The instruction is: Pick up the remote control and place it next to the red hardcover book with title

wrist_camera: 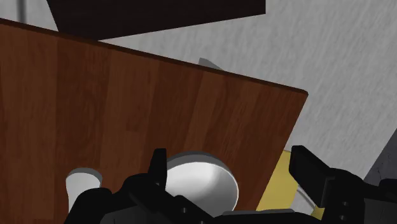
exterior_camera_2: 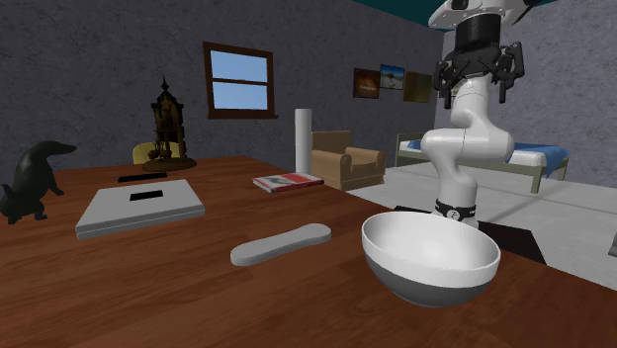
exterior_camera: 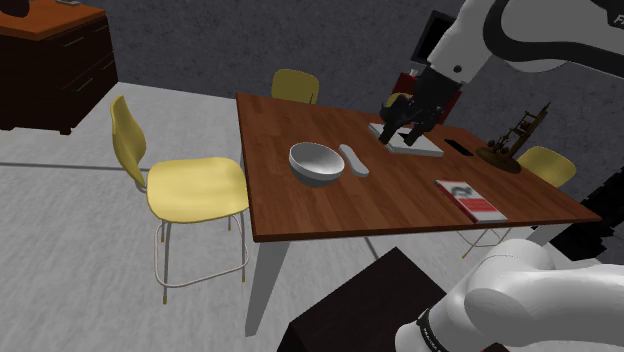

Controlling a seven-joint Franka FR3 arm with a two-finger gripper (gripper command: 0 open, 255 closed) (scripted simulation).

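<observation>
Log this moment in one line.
hand open, empty, above table | remote on table beside bowl | red book apart from remote

Four yellow chairs (exterior_camera: 195, 188) (exterior_camera: 295, 85) (exterior_camera: 547, 163), one table (exterior_camera: 400, 205), one bowl (exterior_camera: 317, 163), one remote (exterior_camera: 353, 159), one red book (exterior_camera: 470, 200).

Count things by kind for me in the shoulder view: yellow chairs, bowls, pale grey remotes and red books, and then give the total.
Yellow chairs with thin metal legs: 4
White round bowl: 1
Pale grey elongated remote control: 1
Red hardcover book: 1
Total: 7
</observation>
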